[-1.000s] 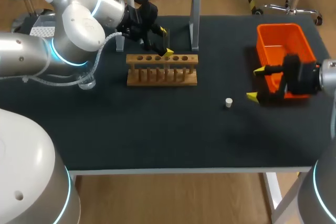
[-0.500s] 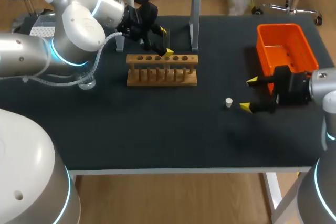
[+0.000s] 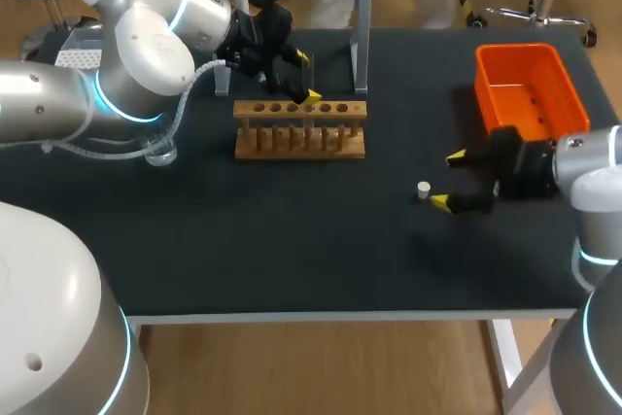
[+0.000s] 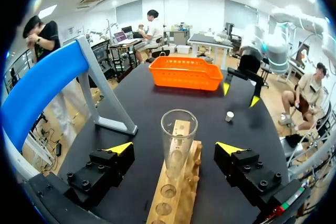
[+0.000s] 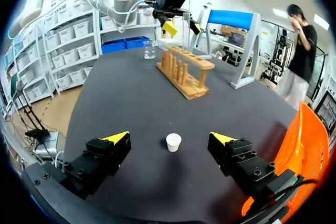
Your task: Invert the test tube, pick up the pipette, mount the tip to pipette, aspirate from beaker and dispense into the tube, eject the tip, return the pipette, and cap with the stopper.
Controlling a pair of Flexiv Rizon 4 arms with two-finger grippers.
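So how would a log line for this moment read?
left claw: open, either side of upright tube in rack | right claw: open, stopper just ahead

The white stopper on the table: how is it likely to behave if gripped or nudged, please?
The stopper looks small, so it is probably light and easily knocked aside by the open right claw near it. It seems to taper and stands on end, so it may tip and roll in a curve.

The clear glass test tube (image 4: 178, 136) stands upright, mouth up, in the wooden rack (image 3: 300, 131); the small white stopper (image 3: 424, 190) sits well apart on the black table (image 3: 292, 240).
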